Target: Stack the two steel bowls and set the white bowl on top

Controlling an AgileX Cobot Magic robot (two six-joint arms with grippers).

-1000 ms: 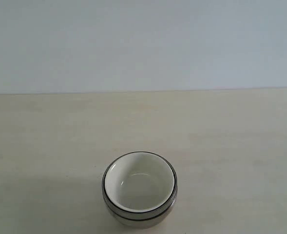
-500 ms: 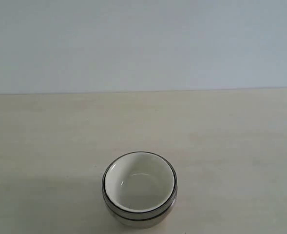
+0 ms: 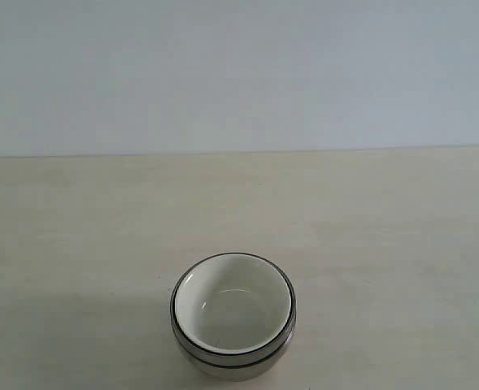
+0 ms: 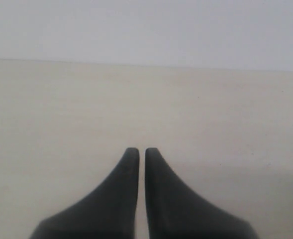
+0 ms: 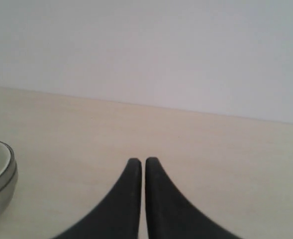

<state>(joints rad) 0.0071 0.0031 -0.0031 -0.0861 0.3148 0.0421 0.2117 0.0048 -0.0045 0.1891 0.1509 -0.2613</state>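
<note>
Left wrist view has the left claw point(image 4: 137, 152) closed, its two dark fingers nearly touching with only a thin slit between them and nothing in it, above bare counter point(image 4: 61, 109). Right wrist view shows the same for the right claw point(image 5: 143, 162): closed and empty, well apart from the steel bowls point(image 5: 4, 191), which sit at one edge of that picture. Neither claw shows in the exterior view. There the white bowl point(image 3: 232, 305) sits nested inside the steel pair near the front middle of the counter. Two metal rims ring it, one just below the other, all upright and concentric. Judging by that, the stack is built with the white bowl on top, and nothing appears left to do.
</note>
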